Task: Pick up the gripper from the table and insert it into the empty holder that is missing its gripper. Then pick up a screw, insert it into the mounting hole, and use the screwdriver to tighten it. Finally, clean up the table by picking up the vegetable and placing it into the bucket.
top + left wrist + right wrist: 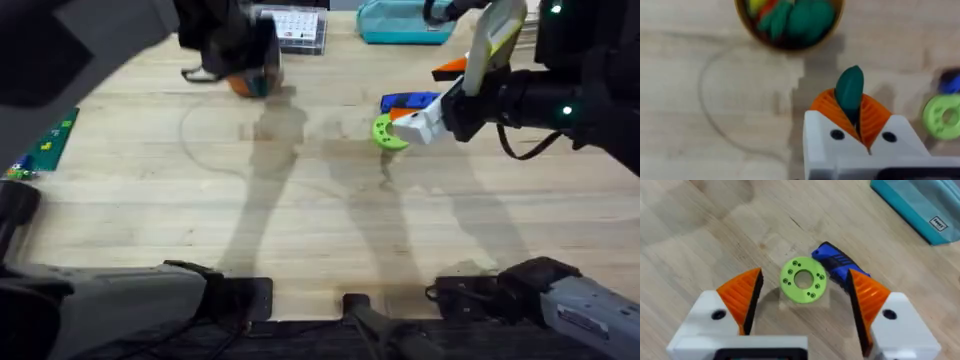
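With the vegetable (849, 90) clamped in the left gripper (858, 122), it should be carried toward 11 o'clock over the bucket (742, 15) before release, while the right gripper (802, 302) is held spread around the lime-green ring (802, 279).

We see a pale wooden table (330, 230) with fine straight grain running across its boards, and it takes up nearly the whole scene. Soft light falls from above and casts long, blurred grey shadows (270, 190) over the middle of the wood. Beyond the table's far edge we make out only a thin dark strip of room
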